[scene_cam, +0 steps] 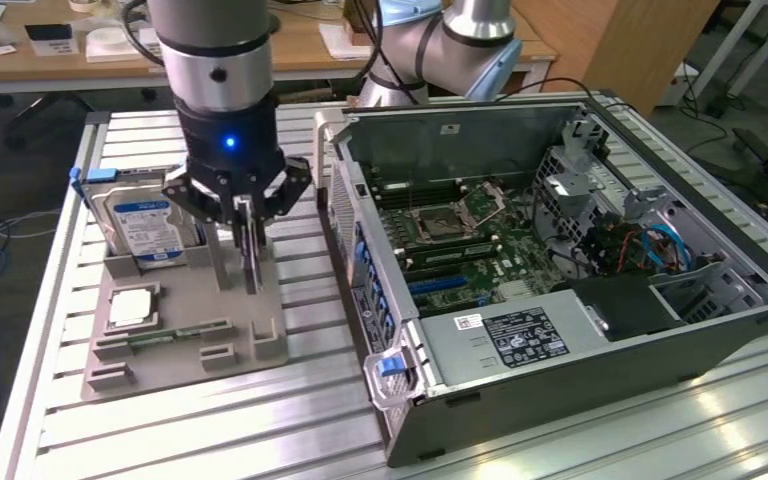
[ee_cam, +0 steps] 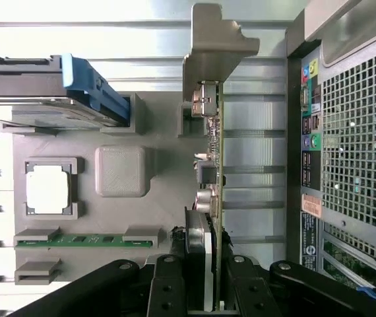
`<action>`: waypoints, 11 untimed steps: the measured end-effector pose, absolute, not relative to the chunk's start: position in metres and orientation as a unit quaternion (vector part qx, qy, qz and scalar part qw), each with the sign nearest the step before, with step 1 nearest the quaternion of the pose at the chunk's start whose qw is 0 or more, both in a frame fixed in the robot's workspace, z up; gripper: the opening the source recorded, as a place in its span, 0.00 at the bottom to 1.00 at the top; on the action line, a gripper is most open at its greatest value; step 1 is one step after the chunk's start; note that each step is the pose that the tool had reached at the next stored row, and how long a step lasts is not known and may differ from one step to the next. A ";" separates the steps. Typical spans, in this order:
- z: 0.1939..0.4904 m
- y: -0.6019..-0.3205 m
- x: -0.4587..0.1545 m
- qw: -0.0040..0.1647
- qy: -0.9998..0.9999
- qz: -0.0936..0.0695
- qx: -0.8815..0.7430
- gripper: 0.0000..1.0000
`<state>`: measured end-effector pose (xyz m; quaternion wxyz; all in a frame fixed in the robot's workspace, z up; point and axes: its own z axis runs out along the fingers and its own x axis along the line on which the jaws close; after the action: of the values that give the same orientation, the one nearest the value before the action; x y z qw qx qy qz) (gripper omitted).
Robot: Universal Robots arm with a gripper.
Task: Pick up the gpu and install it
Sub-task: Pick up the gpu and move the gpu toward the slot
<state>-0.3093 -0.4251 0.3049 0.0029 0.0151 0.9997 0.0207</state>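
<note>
Calling the gpu's metal bracket end 12 o'clock: the gpu shows edge-on against the grey holder tray. The gripper is at its 6 o'clock end, with black fingers clamped on both faces, I think. From the card, the hard drive with its blue rail is at 10, the CPU at 9 and the green memory stick at 8. The PC case runs along 3, ports facing the card.

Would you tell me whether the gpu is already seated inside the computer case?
No, the gpu is held in the gripper above the grey holder beside the computer case.
</note>
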 end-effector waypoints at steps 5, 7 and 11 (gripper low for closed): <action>0.324 -0.425 -0.309 0.003 1.000 0.021 0.015 0.28; 0.331 -0.425 -0.309 0.003 1.000 0.021 0.015 0.28; 0.347 -0.425 -0.309 0.003 1.000 0.021 0.015 0.28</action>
<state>-0.3093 -0.4250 0.3467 0.0029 0.0151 0.9997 0.0207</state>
